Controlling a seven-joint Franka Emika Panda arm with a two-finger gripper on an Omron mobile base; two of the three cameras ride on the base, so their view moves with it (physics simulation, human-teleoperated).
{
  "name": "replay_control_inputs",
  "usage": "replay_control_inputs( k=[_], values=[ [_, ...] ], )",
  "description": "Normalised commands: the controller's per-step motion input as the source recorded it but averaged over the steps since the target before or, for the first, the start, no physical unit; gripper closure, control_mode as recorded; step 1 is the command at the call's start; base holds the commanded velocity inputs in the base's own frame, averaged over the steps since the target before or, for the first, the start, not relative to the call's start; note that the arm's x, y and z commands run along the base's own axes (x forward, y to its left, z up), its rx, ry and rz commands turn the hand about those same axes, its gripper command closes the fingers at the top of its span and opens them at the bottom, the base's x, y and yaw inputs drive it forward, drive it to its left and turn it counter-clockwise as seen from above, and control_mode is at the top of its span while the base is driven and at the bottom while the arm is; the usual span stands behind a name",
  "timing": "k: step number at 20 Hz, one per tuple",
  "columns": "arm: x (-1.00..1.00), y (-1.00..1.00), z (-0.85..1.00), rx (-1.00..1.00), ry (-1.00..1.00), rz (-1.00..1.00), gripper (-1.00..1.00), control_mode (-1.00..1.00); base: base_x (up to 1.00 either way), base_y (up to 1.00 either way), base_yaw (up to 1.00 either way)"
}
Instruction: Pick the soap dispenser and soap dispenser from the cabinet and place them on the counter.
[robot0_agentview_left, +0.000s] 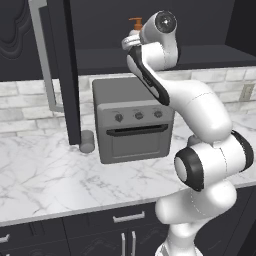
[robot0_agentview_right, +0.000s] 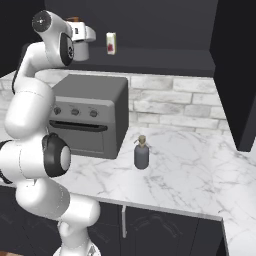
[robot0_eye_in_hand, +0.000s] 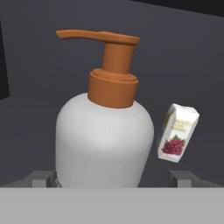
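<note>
The white soap dispenser (robot0_eye_in_hand: 105, 140) with an orange pump (robot0_eye_in_hand: 111, 65) stands upright on the shelf of the black cabinet (robot0_agentview_right: 165, 55). In the hand view it is close up, between my two fingertips (robot0_eye_in_hand: 41, 178). My gripper (robot0_eye_in_hand: 114, 178) is open, one finger on each side of the bottle's base, not pressing on it. From the base, my hand (robot0_agentview_left: 132, 42) reaches into the cabinet, and the orange pump (robot0_agentview_left: 136, 22) shows just above it. The slimmer dark grey soap dispenser (robot0_agentview_right: 141, 154) with a tan pump stands on the white marble counter (robot0_agentview_right: 190, 170), right of the oven.
A grey toaster oven (robot0_agentview_left: 132, 120) sits on the counter under the cabinet shelf. A short grey cup (robot0_agentview_left: 87, 141) stands at its left. A small white carton (robot0_eye_in_hand: 177, 133) with a red mark is on the shelf beside the bottle. The open cabinet door's silver handle (robot0_agentview_left: 42, 50) hangs at left.
</note>
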Motion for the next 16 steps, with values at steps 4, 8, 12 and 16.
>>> replay_control_inputs(
  k=[4,8,12,16],
  values=[
    [0.08,0.0,-0.05,0.02,0.0,0.0,-1.0,-1.0,0.0,0.0,0.0],
    [0.11,0.02,-0.05,0.01,0.0,0.0,-1.0,-1.0,0.0,0.0,0.0],
    [0.12,0.04,-0.04,0.01,0.0,0.0,-1.0,-1.0,0.0,0.0,0.0],
    [0.1,0.04,-0.07,0.01,0.0,0.0,-1.0,-1.0,0.0,0.0,0.0]
  ],
)
